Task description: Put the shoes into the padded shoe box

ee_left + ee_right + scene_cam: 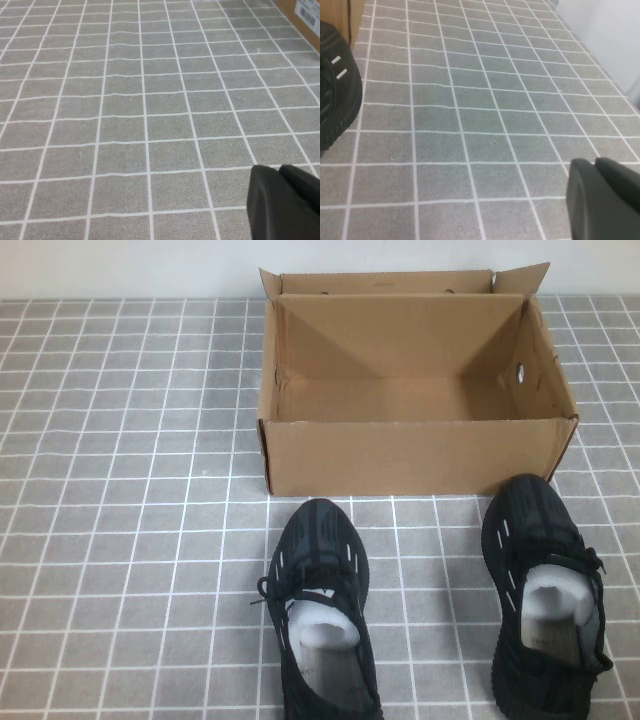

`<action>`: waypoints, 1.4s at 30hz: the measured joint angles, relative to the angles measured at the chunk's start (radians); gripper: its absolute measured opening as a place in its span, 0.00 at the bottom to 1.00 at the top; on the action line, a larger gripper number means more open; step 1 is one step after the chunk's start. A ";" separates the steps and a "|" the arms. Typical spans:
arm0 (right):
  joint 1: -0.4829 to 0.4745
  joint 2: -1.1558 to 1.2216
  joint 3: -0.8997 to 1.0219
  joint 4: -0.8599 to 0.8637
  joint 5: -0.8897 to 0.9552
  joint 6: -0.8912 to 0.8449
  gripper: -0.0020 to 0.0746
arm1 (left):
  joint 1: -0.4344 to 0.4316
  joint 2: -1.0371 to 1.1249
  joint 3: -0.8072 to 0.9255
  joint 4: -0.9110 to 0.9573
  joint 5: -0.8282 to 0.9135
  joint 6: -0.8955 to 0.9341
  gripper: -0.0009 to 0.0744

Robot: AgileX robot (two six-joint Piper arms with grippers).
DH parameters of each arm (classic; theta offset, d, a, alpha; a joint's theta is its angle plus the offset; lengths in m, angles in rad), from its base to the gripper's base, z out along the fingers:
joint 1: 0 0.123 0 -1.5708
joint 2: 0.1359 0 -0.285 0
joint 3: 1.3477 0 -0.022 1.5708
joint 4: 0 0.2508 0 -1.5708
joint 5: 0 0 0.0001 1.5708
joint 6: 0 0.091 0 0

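Two black knit sneakers with white dash marks and white paper stuffing stand on the grid-pattern cloth, toes toward the box: the left shoe (pixel 322 610) and the right shoe (pixel 545 590). The open brown cardboard shoe box (pixel 410 455) stands behind them, flaps up and nothing in it. Neither gripper shows in the high view. My left gripper (pixel 278 169) is shut and empty above bare cloth, with a box corner (pixel 302 12) far off. My right gripper (pixel 595 162) is shut and empty; the right shoe's toe (pixel 335 100) and the box wall (pixel 340 15) lie at the view's edge.
The grey cloth with white grid lines (pixel 120 490) covers the table. A white wall (pixel 130 265) runs behind the box. The right shoe's toe nearly touches the box's front right corner.
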State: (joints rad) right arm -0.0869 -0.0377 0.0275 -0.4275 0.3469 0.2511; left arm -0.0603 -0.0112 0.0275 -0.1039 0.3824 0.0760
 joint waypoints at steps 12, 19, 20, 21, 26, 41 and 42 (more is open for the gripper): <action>0.000 0.000 0.000 0.000 -0.010 0.000 0.02 | 0.000 0.000 0.000 0.000 0.000 0.000 0.01; 0.000 0.000 0.000 0.000 -0.010 0.000 0.02 | 0.000 0.000 0.000 0.000 0.000 0.000 0.01; 0.000 0.000 0.000 0.000 -0.010 0.000 0.02 | 0.000 0.000 0.000 0.000 0.000 0.000 0.01; 0.000 0.000 0.000 0.000 -0.013 0.000 0.02 | 0.000 0.000 0.000 0.000 0.000 0.000 0.01; 0.000 0.000 0.000 0.000 -0.075 0.000 0.02 | 0.000 0.000 0.000 0.000 0.000 0.000 0.01; 0.000 0.000 0.000 0.000 -0.746 0.000 0.02 | 0.000 0.000 0.000 0.000 0.000 0.000 0.01; 0.000 0.000 0.000 0.000 -0.763 0.000 0.02 | 0.000 0.000 0.000 0.000 0.000 0.000 0.01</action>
State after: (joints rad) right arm -0.0869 -0.0377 0.0275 -0.4275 -0.4160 0.2511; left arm -0.0603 -0.0112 0.0275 -0.1039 0.3824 0.0760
